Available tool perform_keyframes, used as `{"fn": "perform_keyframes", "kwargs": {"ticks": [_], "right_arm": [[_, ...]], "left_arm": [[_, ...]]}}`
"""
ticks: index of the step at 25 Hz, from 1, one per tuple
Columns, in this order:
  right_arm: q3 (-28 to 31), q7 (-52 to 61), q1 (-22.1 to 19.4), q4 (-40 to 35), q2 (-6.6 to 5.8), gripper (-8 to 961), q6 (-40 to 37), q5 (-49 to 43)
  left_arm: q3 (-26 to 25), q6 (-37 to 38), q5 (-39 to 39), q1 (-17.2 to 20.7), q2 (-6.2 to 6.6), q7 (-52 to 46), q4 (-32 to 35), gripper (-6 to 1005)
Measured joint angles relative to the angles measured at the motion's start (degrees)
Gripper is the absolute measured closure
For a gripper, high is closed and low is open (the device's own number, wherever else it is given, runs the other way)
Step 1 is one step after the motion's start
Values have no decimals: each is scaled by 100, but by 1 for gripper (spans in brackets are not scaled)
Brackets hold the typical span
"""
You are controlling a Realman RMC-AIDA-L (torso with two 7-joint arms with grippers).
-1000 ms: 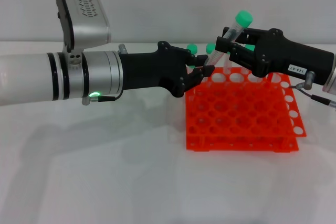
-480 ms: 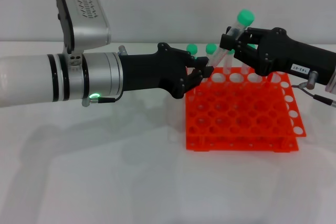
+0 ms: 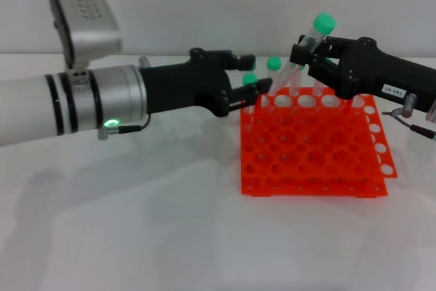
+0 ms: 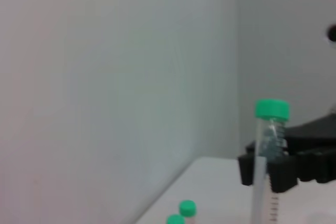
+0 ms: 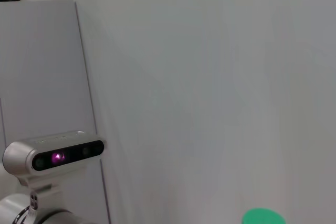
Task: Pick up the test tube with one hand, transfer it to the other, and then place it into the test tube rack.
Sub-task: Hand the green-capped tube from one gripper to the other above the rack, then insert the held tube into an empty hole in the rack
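My right gripper (image 3: 304, 56), black with a white label, is shut on the test tube (image 3: 312, 39). It holds the tube tilted, green cap up, above the back edge of the orange-red test tube rack (image 3: 306, 185). My left gripper (image 3: 246, 76), on the silver-white arm, is open and empty just left of the rack's back left corner, apart from the tube. The left wrist view shows the held tube (image 4: 265, 150) in the right gripper (image 4: 268, 170). The right wrist view shows the tube's green cap (image 5: 262, 217).
Other green-capped tubes (image 3: 274, 65) stand in the rack's back row, close to my left fingers; two caps (image 4: 187, 208) show in the left wrist view. The rack stands on a white table (image 3: 136, 236). A plain wall lies behind.
My left gripper has opened, let go of the tube's lower end and drawn back to the left. The right gripper keeps the tube and has shifted slightly right.
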Motion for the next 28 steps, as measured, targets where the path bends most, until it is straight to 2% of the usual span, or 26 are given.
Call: {"fn": "perform_keyframes", "kwargs": {"ticks": [4, 5, 8, 12, 16, 19, 23, 28], "right_arm": [[41, 0, -53, 3, -8, 745, 49, 0], [44, -1, -57, 3, -11, 744, 75, 0], [39, -11, -68, 6, -14, 741, 222, 0], [34, -21, -107, 8, -10, 737, 368, 0], [35, -73, -129, 8, -8, 733, 505, 58], [23, -112, -145, 8, -9, 730, 647, 86], [-10, -126, -163, 8, -9, 726, 855, 89], [-322, -139, -107, 13, 3, 721, 1299, 73]], "left_arm": [[-148, -31, -193, 185, 9, 16, 34, 599], [-342, -33, -312, 401, 9, 103, 66, 579], [-559, -34, -497, 651, 2, 271, 76, 518], [-835, -37, -936, 1092, 6, 645, 23, 310], [-1136, -38, -1471, 1530, 0, 1062, -109, 198], [-1393, -13, -2040, 1759, -1, 1618, -490, 114], [-1533, 15, -2774, 1896, 2, 2374, -1051, 114], [-1543, 32, -3195, 1983, 1, 2812, -1413, 114]]}}
